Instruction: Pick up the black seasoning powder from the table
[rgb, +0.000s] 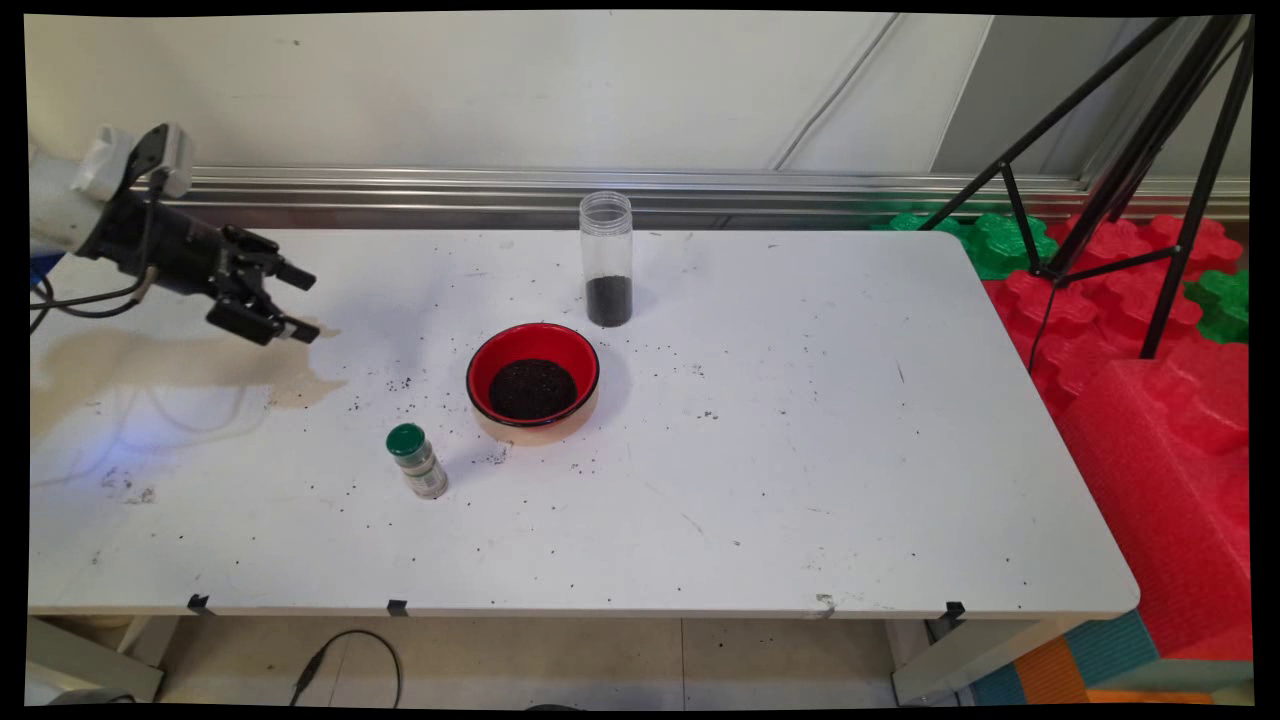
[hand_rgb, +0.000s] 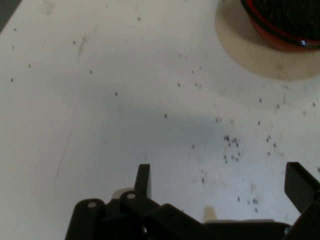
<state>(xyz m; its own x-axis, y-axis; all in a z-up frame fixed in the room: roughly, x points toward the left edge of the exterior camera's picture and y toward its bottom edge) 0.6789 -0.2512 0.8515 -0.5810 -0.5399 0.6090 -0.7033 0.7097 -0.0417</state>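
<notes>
My black gripper (rgb: 305, 305) hangs above the table's left side, open and holding nothing, its fingers pointing right. In the hand view the gripper (hand_rgb: 220, 182) has its two fingers wide apart over bare, speckled tabletop. A red bowl (rgb: 533, 381) with dark grains in it sits near the table's middle, well right of the gripper; its rim (hand_rgb: 280, 30) shows at the hand view's top right. A clear tall jar (rgb: 607, 258) with dark grains at its bottom stands behind the bowl. A small bottle with a green cap (rgb: 416, 460) stands in front of the bowl, to its left.
Dark grains are scattered over the white table (rgb: 800, 450), thickest around the bowl. My arm's tan shadow (rgb: 180, 365) lies on the table's left part. A black tripod (rgb: 1130, 170) and red and green foam blocks (rgb: 1150, 400) stand off the table's right end.
</notes>
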